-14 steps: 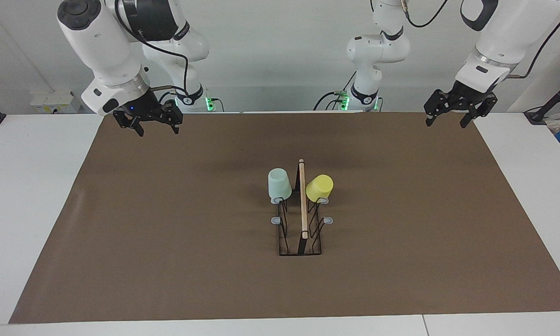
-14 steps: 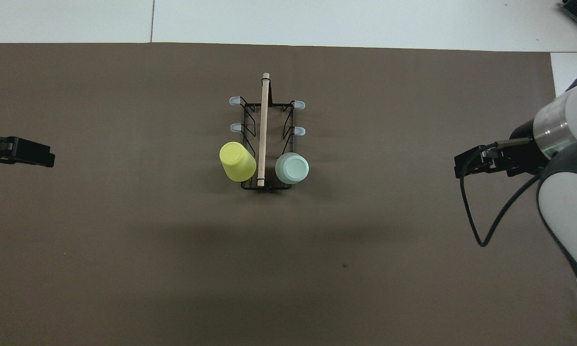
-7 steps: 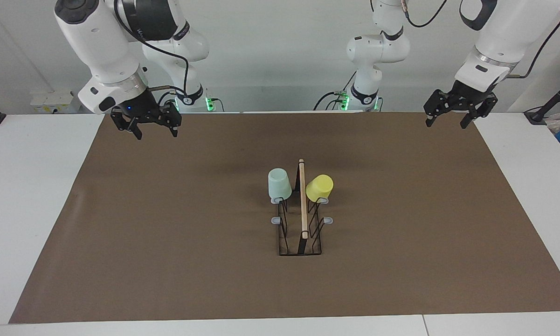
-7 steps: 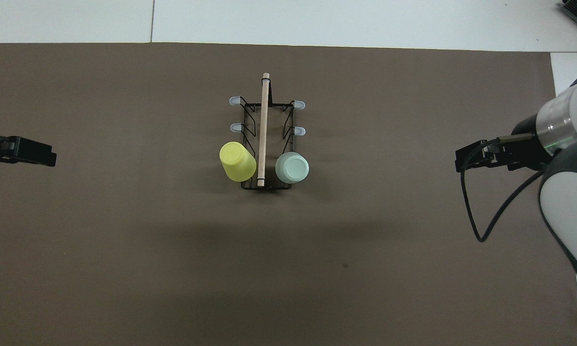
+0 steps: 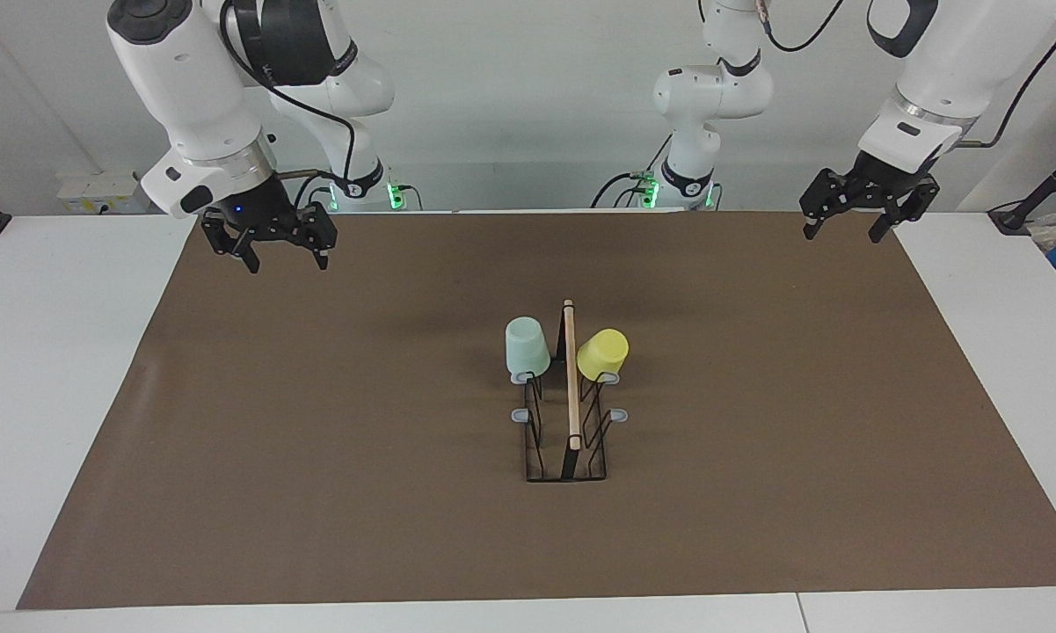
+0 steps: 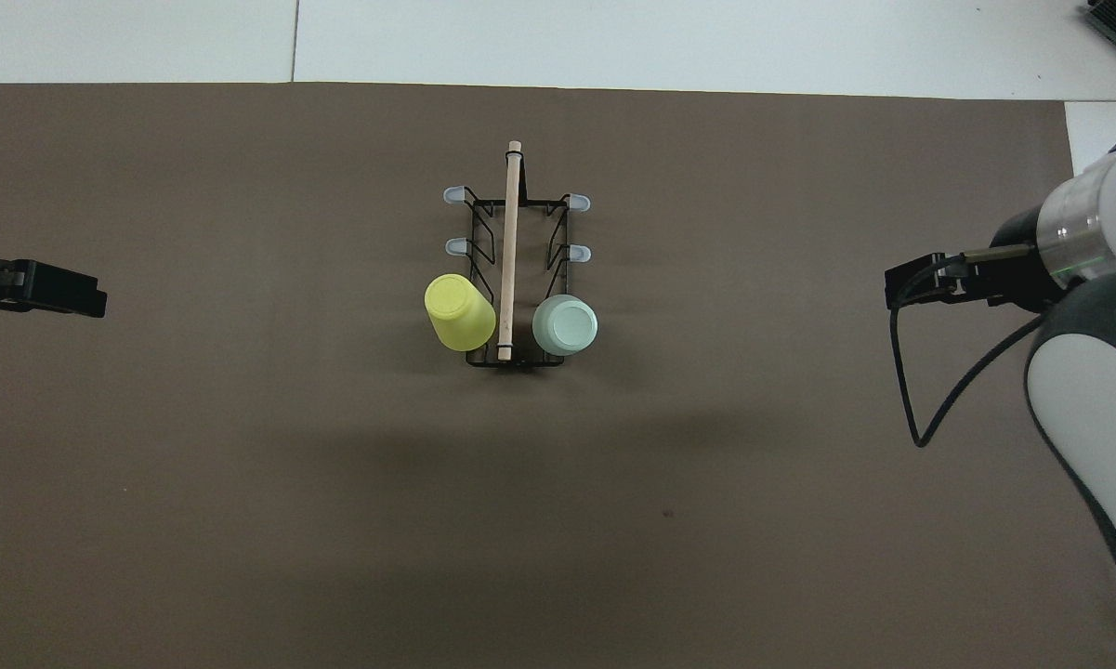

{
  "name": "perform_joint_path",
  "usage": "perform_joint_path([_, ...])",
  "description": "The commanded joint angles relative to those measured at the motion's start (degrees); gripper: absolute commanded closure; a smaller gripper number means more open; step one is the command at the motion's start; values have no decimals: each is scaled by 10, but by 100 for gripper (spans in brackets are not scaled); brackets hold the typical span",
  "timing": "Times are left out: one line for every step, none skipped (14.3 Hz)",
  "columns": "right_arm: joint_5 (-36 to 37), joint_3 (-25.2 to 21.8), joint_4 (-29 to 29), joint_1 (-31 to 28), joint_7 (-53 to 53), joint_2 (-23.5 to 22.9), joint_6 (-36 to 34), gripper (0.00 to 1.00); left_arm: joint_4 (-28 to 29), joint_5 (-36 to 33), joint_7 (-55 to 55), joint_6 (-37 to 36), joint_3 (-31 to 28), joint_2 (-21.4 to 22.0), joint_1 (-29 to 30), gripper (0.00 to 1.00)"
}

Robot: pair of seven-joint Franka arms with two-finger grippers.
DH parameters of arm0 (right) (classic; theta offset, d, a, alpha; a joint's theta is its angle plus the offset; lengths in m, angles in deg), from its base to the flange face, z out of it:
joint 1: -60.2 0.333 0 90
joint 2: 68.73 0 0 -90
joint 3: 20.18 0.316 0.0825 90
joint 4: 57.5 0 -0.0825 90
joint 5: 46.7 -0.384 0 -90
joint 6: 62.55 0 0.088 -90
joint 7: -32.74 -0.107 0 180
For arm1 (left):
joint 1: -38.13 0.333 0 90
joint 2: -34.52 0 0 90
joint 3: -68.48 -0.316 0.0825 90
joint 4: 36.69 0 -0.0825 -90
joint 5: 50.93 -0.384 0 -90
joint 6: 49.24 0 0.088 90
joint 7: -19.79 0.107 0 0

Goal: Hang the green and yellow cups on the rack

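- The rack [image 5: 567,422] [image 6: 513,279] stands on the brown mat [image 5: 316,440] [image 6: 242,465], about in the middle of the table, with its wooden rod [image 5: 571,374] [image 6: 509,251] pointing away from the robots.
- The green cup [image 5: 526,346] [image 6: 565,324] sits upside down on a prong at the end of the rack nearer to the robots, on the side toward the right arm.
- The yellow cup [image 5: 602,354] [image 6: 459,312] sits upside down and tilted on the prong just beside it, across the rod, on the side toward the left arm.
- The other four grey prong tips [image 5: 521,415] [image 6: 452,195] carry nothing.
- The right gripper [image 5: 282,257] [image 6: 901,288] hangs in the air over the mat's edge at the right arm's end, fingers apart, holding nothing.
- The left gripper [image 5: 843,231] [image 6: 56,290] hangs over the mat's edge at the left arm's end, fingers apart, holding nothing.
- Both grippers are well apart from the rack.
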Motion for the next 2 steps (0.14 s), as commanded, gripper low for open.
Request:
perform_joint_path([13,-1,-13,0,4,7,9,0,-2,-4,9,1,-1,-1,-1,0])
perform_joint_path([13,-1,-12,0,4,7,7,0,-2,-4,9,1,-1,-1,-1,0])
